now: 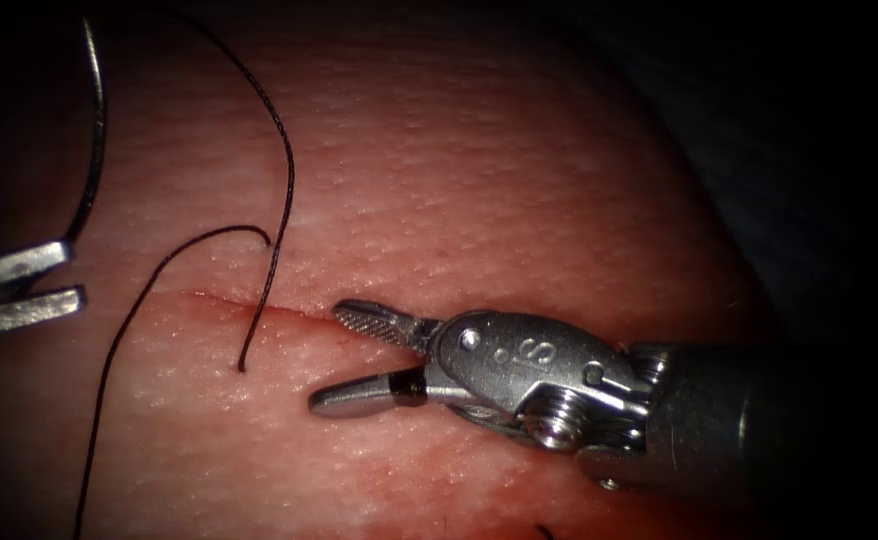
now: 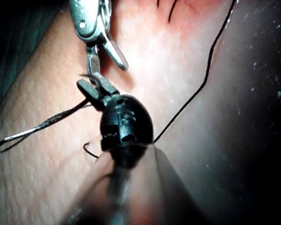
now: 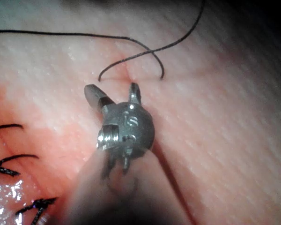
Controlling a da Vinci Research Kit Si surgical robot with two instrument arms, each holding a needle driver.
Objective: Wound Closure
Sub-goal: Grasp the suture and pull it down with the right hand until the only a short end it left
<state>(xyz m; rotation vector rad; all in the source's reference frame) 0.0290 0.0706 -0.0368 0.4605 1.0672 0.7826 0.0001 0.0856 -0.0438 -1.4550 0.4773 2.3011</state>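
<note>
The tissue (image 1: 479, 170) has a thin cut (image 1: 299, 314) running across it. At the far left edge, my left tool (image 1: 19, 287) is shut on the curved needle (image 1: 94, 130) near one end. The needle arcs up free of the tissue and also shows as needle (image 2: 42, 124) at the left tool (image 2: 92, 86). Dark thread (image 1: 287, 180) enters the tissue on both sides of the cut. A second strand (image 1: 119, 340) trails down to the left. My right tool (image 1: 324, 355) lies over the cut just right of the thread, open and holding nothing. It also shows as right tool (image 3: 112, 91).
Earlier stitches with cut thread ends (image 3: 7, 168) sit in red fluid (image 3: 0, 206) beside the right tool's shaft. A short thread end (image 1: 544, 530) shows at the tissue's lower edge. The right tool (image 2: 91, 28) hangs close to the left tool's jaws.
</note>
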